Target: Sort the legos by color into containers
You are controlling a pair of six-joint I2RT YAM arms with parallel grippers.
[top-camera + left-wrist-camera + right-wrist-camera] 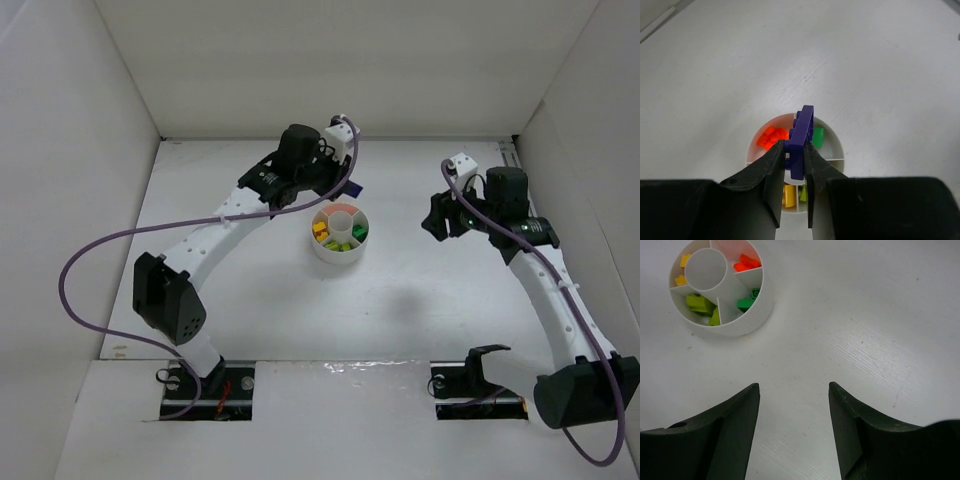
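Both bases sit at the table's (250, 300) near edge. The left arm (215, 235) rises to a bent elbow on the left, then stretches forward and right, its wrist over the far middle of the table. A purple cable (75, 280) loops out to its left. The right arm (555, 300) folds at an elbow near the right wall, then leans forward and inward, with its wrist turned towards the centre.

The left gripper (794, 150) is clamped on a purple brick (801, 145), which stands on edge between the fingers and sticks out past their tips. The right gripper (794, 387) is spread wide, with only bare table between its fingers.

The dish (325, 250) stands on the table near the middle, just to the near side of the left gripper. Its wedges hold orange bricks (746, 262), green bricks (747, 301), lime bricks (700, 304) and yellow bricks (682, 270) around the centre cup (706, 269). In the top view the purple brick shows just beyond the dish's far rim; from the left wrist it overlaps the dish and hides part of it. The right gripper is well apart from the dish.

White walls (330, 70) close in the far side and both flanks.
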